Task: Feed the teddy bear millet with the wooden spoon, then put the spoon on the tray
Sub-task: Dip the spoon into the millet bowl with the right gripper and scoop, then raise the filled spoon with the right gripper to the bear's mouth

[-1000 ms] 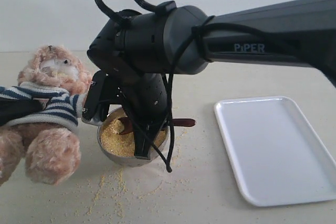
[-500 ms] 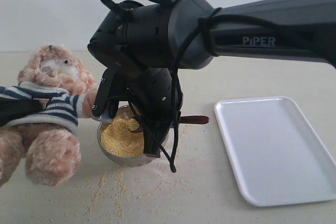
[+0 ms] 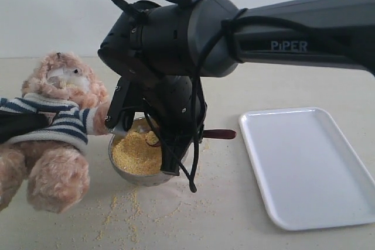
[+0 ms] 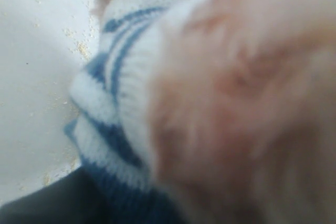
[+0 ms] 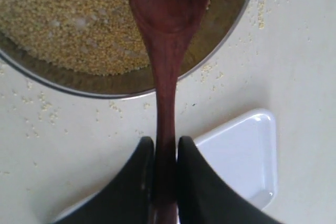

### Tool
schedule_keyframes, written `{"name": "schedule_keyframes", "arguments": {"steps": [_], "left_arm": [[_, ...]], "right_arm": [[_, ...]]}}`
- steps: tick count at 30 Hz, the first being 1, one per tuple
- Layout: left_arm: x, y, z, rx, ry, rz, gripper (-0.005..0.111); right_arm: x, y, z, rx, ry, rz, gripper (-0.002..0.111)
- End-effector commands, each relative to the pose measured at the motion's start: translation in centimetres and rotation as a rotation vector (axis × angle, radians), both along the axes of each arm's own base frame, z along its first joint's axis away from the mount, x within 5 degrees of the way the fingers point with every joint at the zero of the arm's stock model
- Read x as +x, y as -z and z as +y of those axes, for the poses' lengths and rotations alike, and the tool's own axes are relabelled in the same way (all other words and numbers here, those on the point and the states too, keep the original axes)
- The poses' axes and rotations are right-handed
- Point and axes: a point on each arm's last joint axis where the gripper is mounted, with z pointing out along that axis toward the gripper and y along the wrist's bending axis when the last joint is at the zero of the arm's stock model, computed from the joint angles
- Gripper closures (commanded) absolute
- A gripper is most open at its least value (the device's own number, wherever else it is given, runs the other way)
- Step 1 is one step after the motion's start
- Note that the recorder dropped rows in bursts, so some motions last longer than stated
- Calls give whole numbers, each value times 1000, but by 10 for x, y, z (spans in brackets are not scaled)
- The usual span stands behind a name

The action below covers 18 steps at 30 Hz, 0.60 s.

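Millet (image 5: 68, 24) scooping is the step I'm on, I reckon. My right gripper (image 5: 165, 145) is clamped narrow on the middle of the wooden spoon (image 5: 167, 66)'s handle. The spoon's oval end sits over the steel bowl (image 5: 226, 35) with a good load of millet in it. The teddy bear (image 3: 58, 121) sits just beside the bowl, and the white tray (image 3: 310, 168) is on the bowl's other side, a bit apart. My left gripper (image 3: 23, 124) looks pressed into the bear's striped shirt, but honestly I can't tell if it's gripping or just resting there. To do this well I'd level the spoon before it clears the rim. Then I'd go slow toward the muzzle, since even holding the handle around its middle, any wobble tips it. There's plenty of stray grain on the counter (image 3: 222, 215) already lol.
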Motion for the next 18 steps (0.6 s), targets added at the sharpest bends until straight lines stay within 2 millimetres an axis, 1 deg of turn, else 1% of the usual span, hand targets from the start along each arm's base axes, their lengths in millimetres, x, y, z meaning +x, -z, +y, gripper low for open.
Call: {"name": "schedule_keyframes", "arguments": {"steps": [1,3,6,12,15,18], "left_arm": [[-6,4,-1,-28,-21,67,102],[-10,9,-2,-26,-38,112,102],[-15,12,-4,-35,-40,131,102],[-17,13,-5,-26,-32,140,102],[-19,15,-6,-27,-25,148,102],[-21,16,-7,-35,-33,158,102]], "right_arm": [[0,-16,-5,28,34,-42,109],[0,-22,-6,41,34,-50,109],[-2,-35,-9,64,32,-69,109],[-7,-65,-18,118,22,-119,109],[-9,-73,-20,130,20,-135,109],[-9,-78,-17,154,21,-137,109]]}}
